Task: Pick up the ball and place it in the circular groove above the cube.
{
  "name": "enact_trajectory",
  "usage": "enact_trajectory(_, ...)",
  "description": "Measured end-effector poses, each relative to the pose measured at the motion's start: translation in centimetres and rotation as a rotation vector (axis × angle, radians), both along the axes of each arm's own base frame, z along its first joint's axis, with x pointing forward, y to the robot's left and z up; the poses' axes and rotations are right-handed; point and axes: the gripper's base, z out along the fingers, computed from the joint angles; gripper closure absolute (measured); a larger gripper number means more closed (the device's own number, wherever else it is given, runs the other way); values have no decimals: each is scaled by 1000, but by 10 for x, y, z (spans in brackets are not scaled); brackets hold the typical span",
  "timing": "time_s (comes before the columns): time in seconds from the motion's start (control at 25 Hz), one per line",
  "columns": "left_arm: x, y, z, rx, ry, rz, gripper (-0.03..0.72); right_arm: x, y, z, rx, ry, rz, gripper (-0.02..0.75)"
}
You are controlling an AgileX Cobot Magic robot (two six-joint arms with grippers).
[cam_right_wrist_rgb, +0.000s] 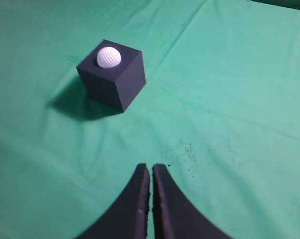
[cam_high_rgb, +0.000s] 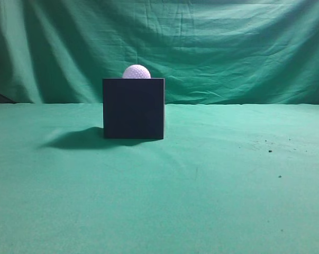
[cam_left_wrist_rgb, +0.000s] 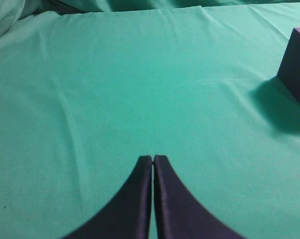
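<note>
The white dimpled ball [cam_high_rgb: 136,72] sits in the round groove on top of the dark cube [cam_high_rgb: 133,108], which stands on the green cloth left of centre. In the right wrist view the ball [cam_right_wrist_rgb: 109,57] rests on the cube [cam_right_wrist_rgb: 115,82] far ahead and to the left of my right gripper [cam_right_wrist_rgb: 151,167], which is shut and empty. My left gripper [cam_left_wrist_rgb: 153,159] is shut and empty over bare cloth; only a corner of the cube [cam_left_wrist_rgb: 296,64] shows at the right edge of the left wrist view. Neither gripper shows in the exterior view.
Green cloth [cam_high_rgb: 212,185] covers the table and hangs as a backdrop [cam_high_rgb: 228,47] behind it. Small dark specks [cam_right_wrist_rgb: 187,149] lie on the cloth just ahead of the right gripper.
</note>
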Motion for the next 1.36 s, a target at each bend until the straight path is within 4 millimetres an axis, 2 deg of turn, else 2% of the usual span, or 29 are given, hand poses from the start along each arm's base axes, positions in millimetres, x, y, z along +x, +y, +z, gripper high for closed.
enact_trajectory(0.24, 0, 0, 0, 0, 0, 0, 688, -5, -17, -22, 35, -109, -92, 738)
enact_trajectory(0.4, 0, 0, 0, 0, 0, 0, 688, -15, -36, -52, 80, -209, -246, 738)
enact_trajectory(0.64, 0, 0, 0, 0, 0, 0, 688, -32, -57, -98, 65, -273, -489, 738)
enact_trajectory(0.72, 0, 0, 0, 0, 0, 0, 688, -37, -61, -110, 63, -304, -545, 738)
enact_trajectory(0.92, 0, 0, 0, 0, 0, 0, 688, -36, -63, -143, 32, -238, -583, 738)
enact_trajectory(1.36, 0, 0, 0, 0, 0, 0, 688, -35, -63, -142, 45, -268, -579, 738)
